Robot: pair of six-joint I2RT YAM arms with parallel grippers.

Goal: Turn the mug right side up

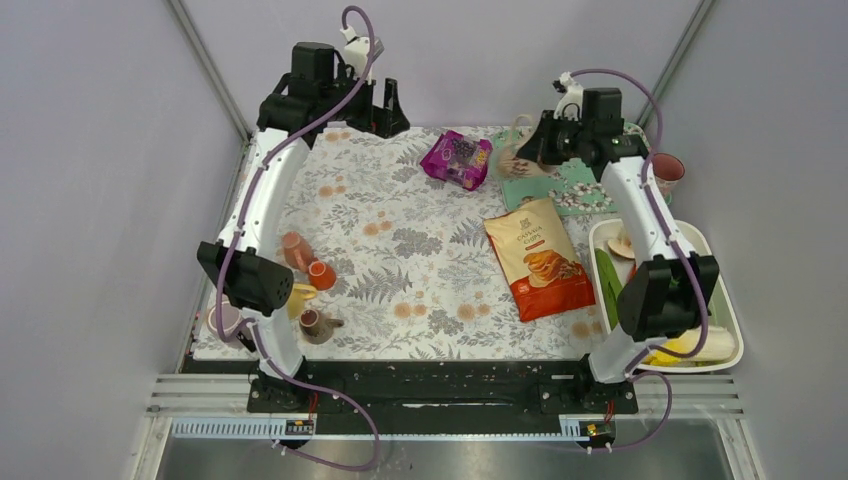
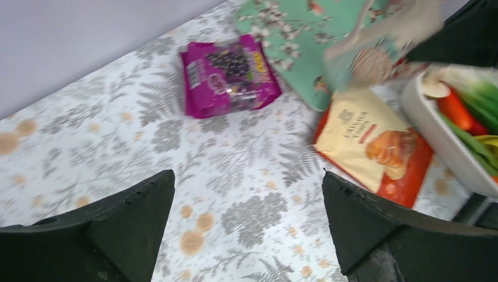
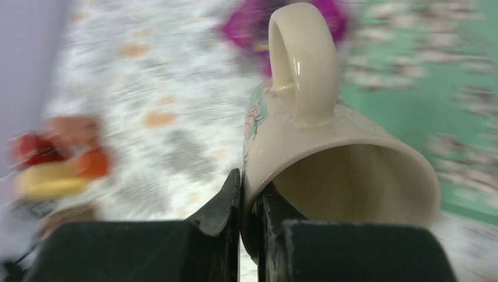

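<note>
- Right tool clenched on mug wall: one finger inside the rim, one outside.
- Mug tipped on its side, just right of the fingers, handle up, mouth toward the wrist.
- Left tool released, jaws wide apart over the worktop.

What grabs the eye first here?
The cream ceramic mug, its rim pinched in the right jaws, by the green floral cloth at the far right. Then the magenta foil snack packet at far centre and the orange-and-cream chip bag right of centre.
</note>
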